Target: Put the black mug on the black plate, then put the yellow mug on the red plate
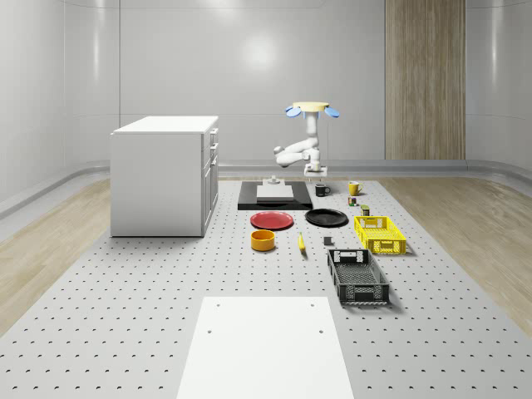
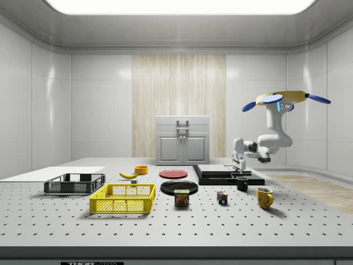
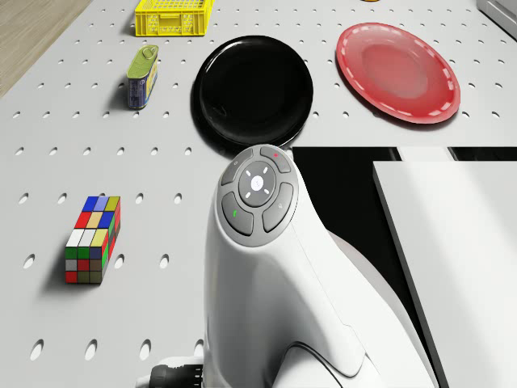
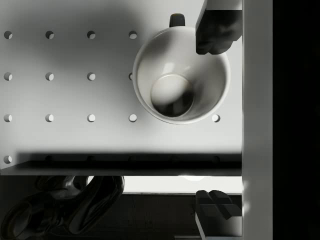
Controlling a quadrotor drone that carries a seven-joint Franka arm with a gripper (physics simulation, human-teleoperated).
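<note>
- Going left to right across the side view, the black crate [image 2: 74, 184] sits near the table's left end with nothing visible in it, and the yellow crate [image 2: 123, 199] beside it looks bare too.
- Behind them the orange bowl [image 2: 141, 169] holds nothing I can make out; the banana [image 2: 128, 175] lies just beside it on the table.
- The red plate [image 2: 173, 174] and the black plate [image 2: 179, 187] both lie bare.
- The tin [image 2: 182, 197] in front of the black plate reads "SPAM".
- The black mug [image 2: 241, 184] stands upright on the table just beside the dark slab [image 2: 220, 176], directly under the gripper [image 2: 239, 165].
- From the wrist, the fingers [image 4: 215, 30] are spread apart, one over the mug's rim, the other across the slab edge; the mug is empty.
- The yellow mug [image 2: 265, 197] stands well to the right, nearer the table's front.
- The drone [image 2: 287, 99] hovers above that right end.
</note>
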